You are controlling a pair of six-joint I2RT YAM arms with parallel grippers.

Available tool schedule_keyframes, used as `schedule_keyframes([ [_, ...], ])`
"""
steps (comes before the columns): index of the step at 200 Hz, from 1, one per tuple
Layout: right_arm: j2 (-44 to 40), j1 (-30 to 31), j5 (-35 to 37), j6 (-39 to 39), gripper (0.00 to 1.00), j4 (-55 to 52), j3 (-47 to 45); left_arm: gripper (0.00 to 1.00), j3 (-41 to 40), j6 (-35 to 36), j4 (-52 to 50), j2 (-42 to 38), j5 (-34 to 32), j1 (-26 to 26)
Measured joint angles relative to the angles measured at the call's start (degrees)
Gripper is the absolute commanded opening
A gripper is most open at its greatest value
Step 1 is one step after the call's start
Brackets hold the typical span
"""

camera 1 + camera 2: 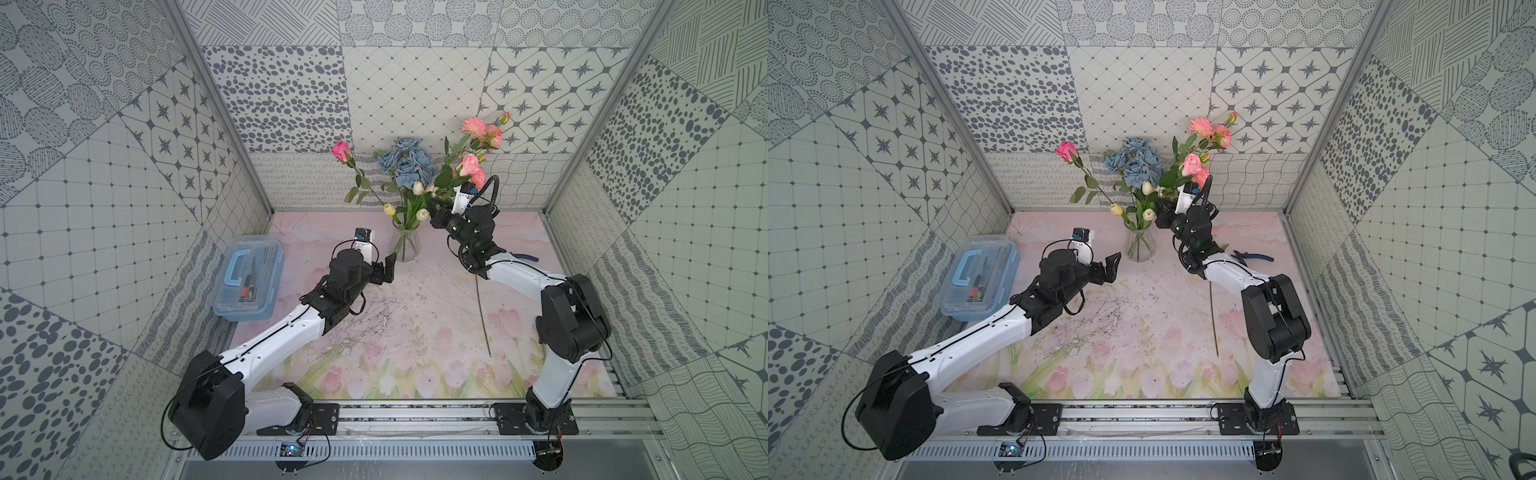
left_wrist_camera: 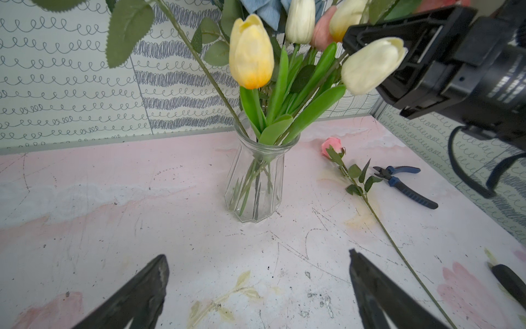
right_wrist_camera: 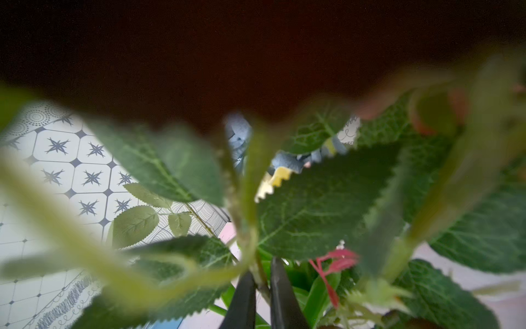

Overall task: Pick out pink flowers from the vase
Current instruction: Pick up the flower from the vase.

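Right wrist view: right gripper (image 3: 263,290) clamped on a leafy stem of the pink flowers (image 1: 470,163), just above the vase (image 2: 256,182) on the counter (image 2: 113,213); left gripper (image 2: 257,256) spread wide, near the vase, holding nothing.

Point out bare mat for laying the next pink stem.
Free: mat between left arm and the laid rose. Crowded: vase, flanked by open left gripper and right gripper shut on a stem; pliers beyond the rose; toolbox at left edge.
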Motion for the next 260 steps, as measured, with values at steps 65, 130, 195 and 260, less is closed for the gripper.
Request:
schedule_keyframes([
  [65, -0.68, 0.00, 0.20, -3.58, 0.04, -1.55, 0.11, 0.99, 0.00, 0.00, 0.00, 0.00, 0.00, 0.00],
  [130, -9.16, 0.17, 1.05, -13.62, 0.05, -9.75, 2.12, 0.99, -0.11, -0.02, 0.00, -0.02, 0.00, 0.00],
  [195, -18.67, 0.50, 1.77, -24.37, 0.04, -15.43, 4.87, 0.99, -0.31, -0.07, 0.00, -0.02, 0.00, 0.00],
  [260, -35.41, 0.48, 7.04, -30.82, 0.04, -29.35, 5.62, 0.99, -0.35, -0.50, 0.87, 0.59, 0.20, 0.00],
])
